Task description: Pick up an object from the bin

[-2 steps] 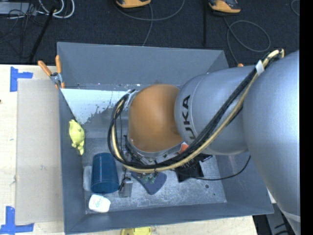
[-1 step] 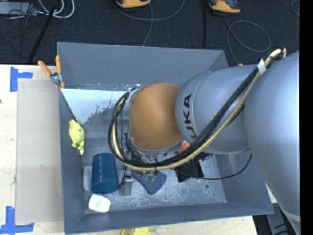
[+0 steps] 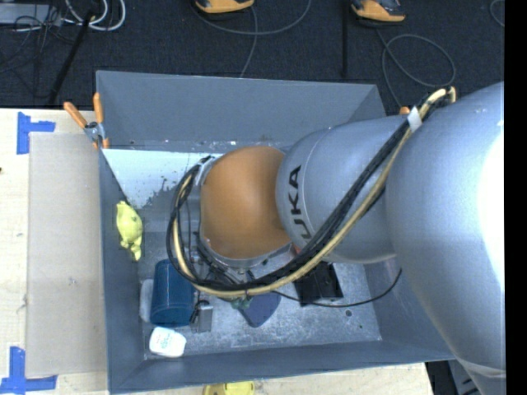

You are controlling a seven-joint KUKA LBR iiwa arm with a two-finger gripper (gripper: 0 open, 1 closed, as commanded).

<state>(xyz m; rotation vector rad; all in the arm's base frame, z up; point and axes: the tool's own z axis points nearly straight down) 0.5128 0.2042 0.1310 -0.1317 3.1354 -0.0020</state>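
A grey part of my gripper (image 3: 201,313) shows below the arm, low in the bin's front left. Just left of it, close or touching, lies a dark blue cup (image 3: 170,292) on its side. A blue-grey rounded piece (image 3: 263,309) with a small green bit at its upper edge lies just to the right of the gripper. A white flat packet (image 3: 167,341) rests in front of the cup, near the front wall. Most of the gripper is hidden by the arm.
A yellow toy figure (image 3: 128,229) lies against the left wall. A black flat thing (image 3: 319,285) sits right of centre, partly under the arm. The arm, its orange cover and looping cables hide the bin's middle and right.
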